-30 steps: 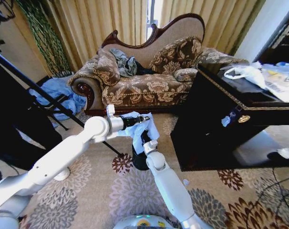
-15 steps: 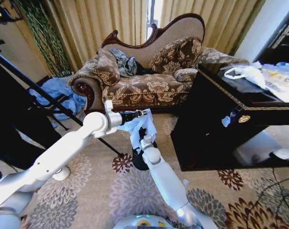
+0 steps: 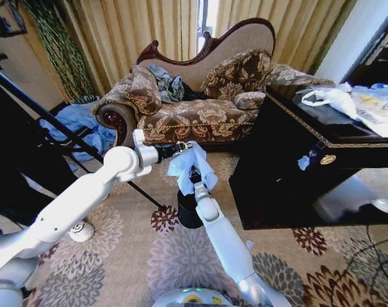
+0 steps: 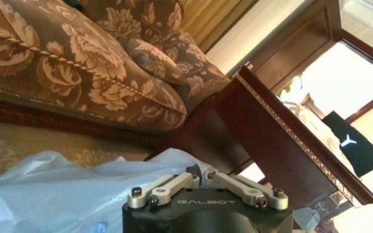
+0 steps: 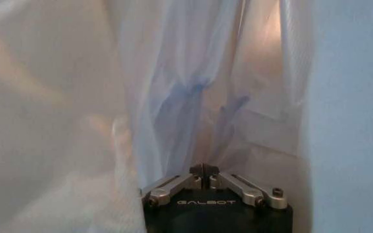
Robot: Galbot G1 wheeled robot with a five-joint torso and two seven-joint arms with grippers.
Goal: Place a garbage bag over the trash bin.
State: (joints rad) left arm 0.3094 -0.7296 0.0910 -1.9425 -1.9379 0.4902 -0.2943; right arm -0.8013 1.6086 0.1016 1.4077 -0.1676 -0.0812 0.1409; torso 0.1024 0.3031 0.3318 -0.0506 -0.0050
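The pale blue-white garbage bag (image 3: 190,164) hangs crumpled above the small black trash bin (image 3: 188,213), which stands on the floral carpet in front of the sofa. My left gripper (image 3: 183,148) reaches in from the left and is shut on the bag's top edge. The left wrist view shows its fingertips closed (image 4: 203,174) over the crinkled garbage bag (image 4: 57,194). My right gripper (image 3: 195,174) comes up from below over the bin, buried in the plastic. In the right wrist view the right gripper (image 5: 203,169) is pinched on the garbage bag (image 5: 173,87), which surrounds it.
A dark wooden cabinet (image 3: 290,166) stands close on the right of the bin, with a white plastic bag (image 3: 331,97) on top. The patterned sofa (image 3: 194,115) is behind. A black tripod leg (image 3: 72,137) crosses the left side, by a blue cloth heap (image 3: 79,125).
My left gripper has drawn up and to the left, pulling the bag with it. My right wrist has moved down over the bin.
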